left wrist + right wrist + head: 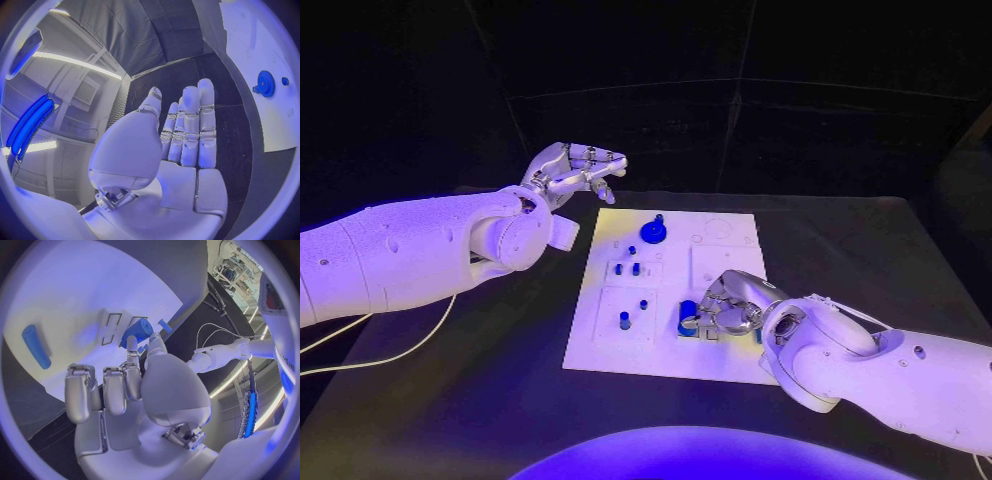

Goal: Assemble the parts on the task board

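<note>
Nearest me, my right hand (730, 308) sits low over the near edge of the task board (733, 360), its fingers (133, 371) pinched around a blue cylindrical part (688, 316). In the right wrist view that part (137, 332) is a short, stubby cylinder held between thumb and one finger, its long axis lying flat along the board's surface; the other fingers are curled in beside it. A second blue piece (36, 346), a long rounded bar, lies flat on the white plate off to the side of the hand.

Further along the board I see small blue pegs (625, 320) standing upright in their outlined recesses, and beyond them a blue gear-like disc (653, 233) with a knob on top, near the far edge.

Farthest out, my left hand (574, 168) hovers above the tabletop (473, 400) just off the board's far left corner, fingers (190, 125) stretched straight and side by side, holding nothing.
</note>
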Controlling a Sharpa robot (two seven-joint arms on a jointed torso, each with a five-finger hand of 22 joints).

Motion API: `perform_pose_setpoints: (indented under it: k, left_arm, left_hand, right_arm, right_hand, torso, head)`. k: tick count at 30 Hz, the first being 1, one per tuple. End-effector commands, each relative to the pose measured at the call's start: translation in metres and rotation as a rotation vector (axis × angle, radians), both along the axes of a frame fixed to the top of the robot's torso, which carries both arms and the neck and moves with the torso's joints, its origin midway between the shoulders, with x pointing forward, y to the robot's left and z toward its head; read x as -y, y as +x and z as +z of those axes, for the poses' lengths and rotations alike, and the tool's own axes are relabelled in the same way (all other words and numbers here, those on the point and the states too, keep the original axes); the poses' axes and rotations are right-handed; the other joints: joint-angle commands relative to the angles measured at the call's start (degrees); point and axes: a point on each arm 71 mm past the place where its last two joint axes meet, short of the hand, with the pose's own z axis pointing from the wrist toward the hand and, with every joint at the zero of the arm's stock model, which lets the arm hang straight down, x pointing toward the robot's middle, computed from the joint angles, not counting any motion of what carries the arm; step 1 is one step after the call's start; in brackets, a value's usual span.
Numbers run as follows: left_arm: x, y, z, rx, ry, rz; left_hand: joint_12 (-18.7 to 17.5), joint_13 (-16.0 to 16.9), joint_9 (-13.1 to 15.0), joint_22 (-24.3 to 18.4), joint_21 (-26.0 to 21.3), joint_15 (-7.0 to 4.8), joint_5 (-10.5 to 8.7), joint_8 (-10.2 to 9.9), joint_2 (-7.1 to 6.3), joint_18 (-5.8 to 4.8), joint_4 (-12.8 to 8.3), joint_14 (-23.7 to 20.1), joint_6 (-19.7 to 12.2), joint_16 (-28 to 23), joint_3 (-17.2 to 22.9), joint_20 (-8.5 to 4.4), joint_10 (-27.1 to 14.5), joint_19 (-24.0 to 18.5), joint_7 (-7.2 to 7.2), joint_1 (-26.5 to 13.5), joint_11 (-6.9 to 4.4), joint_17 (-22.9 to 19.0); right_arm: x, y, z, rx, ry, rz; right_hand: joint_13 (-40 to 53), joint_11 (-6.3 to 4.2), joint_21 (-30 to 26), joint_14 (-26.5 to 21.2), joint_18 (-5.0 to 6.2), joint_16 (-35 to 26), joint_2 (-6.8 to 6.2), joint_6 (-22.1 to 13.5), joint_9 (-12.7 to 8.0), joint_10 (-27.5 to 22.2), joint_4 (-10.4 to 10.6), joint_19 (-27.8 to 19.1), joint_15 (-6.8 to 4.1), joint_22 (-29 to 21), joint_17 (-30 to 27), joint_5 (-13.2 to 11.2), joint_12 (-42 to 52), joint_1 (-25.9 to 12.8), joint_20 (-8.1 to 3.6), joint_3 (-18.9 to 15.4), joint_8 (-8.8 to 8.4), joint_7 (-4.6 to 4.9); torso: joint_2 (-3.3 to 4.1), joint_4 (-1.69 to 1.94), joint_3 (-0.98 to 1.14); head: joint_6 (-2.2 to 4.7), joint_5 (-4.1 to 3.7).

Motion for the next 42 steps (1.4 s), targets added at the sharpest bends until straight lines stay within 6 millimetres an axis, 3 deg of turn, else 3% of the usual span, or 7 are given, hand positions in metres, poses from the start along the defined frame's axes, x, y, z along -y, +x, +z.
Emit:
perform_pose_setpoints:
  k: [1,11,18,25,33,37,42]
  left_arm:
    - [0.001,0.000,0.002,0.013,-0.014,-0.013]
    - [0.002,0.001,0.002,0.012,-0.014,-0.017]
    - [0.001,0.001,0.002,0.012,-0.015,-0.017]
    - [0.001,0.000,0.002,0.014,-0.016,-0.018]
    - [0.001,0.000,0.003,0.022,-0.024,-0.027]
    - [0.003,0.000,0.003,0.024,-0.026,-0.031]
    - [0.006,-0.001,0.002,0.024,-0.028,-0.036]
  left_hand:
    - [0.3,0.0,-0.1,-0.1,-0.3,-0.04,0.21,0.0,-0.02,0.83,0.0,-0.4,-0.4,-0.1,-0.4,0.25,-0.3,-0.3,-0.04,-0.4,-0.05,-0.1]
    - [0.5,0.0,-0.1,-0.2,-0.4,-0.02,0.21,0.0,0.10,0.83,-0.1,-0.5,-0.4,-0.1,-0.4,0.27,-0.5,-0.3,-0.03,-0.3,-0.04,-0.1]
    - [0.5,0.0,-0.1,-0.2,-0.4,-0.02,0.21,0.0,0.10,0.83,-0.1,-0.5,-0.4,-0.1,-0.4,0.27,-0.5,-0.3,-0.03,-0.2,-0.04,-0.1]
    - [0.5,0.0,0.0,-0.2,-0.5,-0.02,0.21,0.0,0.18,0.83,-0.2,-0.5,-0.4,-0.1,-0.4,0.27,-0.6,-0.3,-0.03,-0.1,-0.03,-0.1]
    - [0.6,0.0,0.0,-0.2,-0.5,-0.01,0.21,0.0,0.22,0.83,-0.2,-0.6,-0.4,0.0,-0.4,0.28,-0.7,-0.3,-0.03,-0.1,-0.02,-0.1]
    - [0.6,0.0,0.0,-0.2,-0.5,-0.01,0.21,0.0,0.22,0.83,-0.2,-0.6,-0.4,0.0,-0.4,0.28,-0.7,-0.3,-0.03,-0.1,-0.02,-0.1]
    - [0.6,0.0,0.0,-0.2,-0.5,-0.01,0.21,0.0,0.24,0.83,-0.2,-0.6,-0.4,0.0,-0.4,0.28,-0.7,-0.3,-0.04,-0.1,-0.02,-0.1]
  right_arm:
    - [0.003,0.000,-0.006,-0.028,-0.064,0.014]
    - [0.009,0.000,-0.007,-0.029,-0.086,0.008]
    - [0.010,-0.001,-0.005,-0.020,-0.073,0.014]
    - [0.013,-0.001,-0.001,0.012,-0.013,0.003]
    - [0.045,-0.009,0.015,0.047,0.122,0.024]
    - [0.069,-0.012,0.019,0.041,0.103,-0.009]
    - [0.097,-0.010,0.019,0.060,0.018,-0.075]
  right_hand:
    - [3.4,-0.06,0.1,4.5,-0.36,0.0,0.60,0.0,0.1,0.3,-1.3,3.6,-0.36,12.2,7.6,-1.7,0.3,2.3,-0.46,0.3,0.38,-0.45]
    - [3.6,-0.13,0.2,4.5,-0.37,0.0,0.66,0.0,0.2,0.3,-2.8,3.7,-0.41,12.2,7.5,-2.2,0.3,3.9,-0.51,0.8,0.33,-0.51]
    - [3.6,0.02,0.2,4.5,-0.37,0.0,0.43,0.0,0.2,0.3,-2.5,3.7,-0.32,12.2,7.5,-2.4,0.2,2.9,-0.46,0.4,0.26,-0.31]
    - [3.1,0.29,0.0,4.4,-0.33,-0.1,0.19,-0.7,0.0,-0.1,-1.9,3.5,-0.13,12.1,7.3,-2.2,-0.4,1.4,-0.34,-0.2,-0.25,0.04]
    - [2.4,2.23,-0.6,4.3,-0.12,-0.6,1.42,-5.6,-1.7,-0.9,-2.7,3.0,1.40,11.4,6.7,0.8,-1.5,2.6,0.88,0.5,-4.67,2.40]
    - [1.8,2.61,-0.9,4.2,-0.02,-0.9,1.56,-5.9,-2.2,-1.4,-2.5,2.7,1.77,11.1,6.1,1.3,-2.2,2.1,1.31,0.3,-5.68,2.80]
    - [1.3,2.64,-1.2,4.0,0.10,-1.3,1.55,-4.9,-2.4,-1.9,-1.6,2.5,1.89,10.8,5.5,1.7,-2.9,0.5,1.62,-0.4,-6.17,2.72]
  torso:
    - [-0.04,-0.08,0.04]
    - [-0.11,0.08,0.03]
    - [-0.01,-0.04,0.03]
    - [-0.06,-0.02,0.01]
    - [-0.10,-0.27,-0.05]
    - [-0.19,-0.50,-0.11]
    - [-0.25,-0.54,-0.07]
  head:
    - [-0.07,-0.08]
    - [-0.22,-0.24]
    - [0.17,-0.09]
    - [-0.15,-0.03]
    - [0.45,-0.59]
    - [0.45,-0.95]
    - [0.43,-1.56]
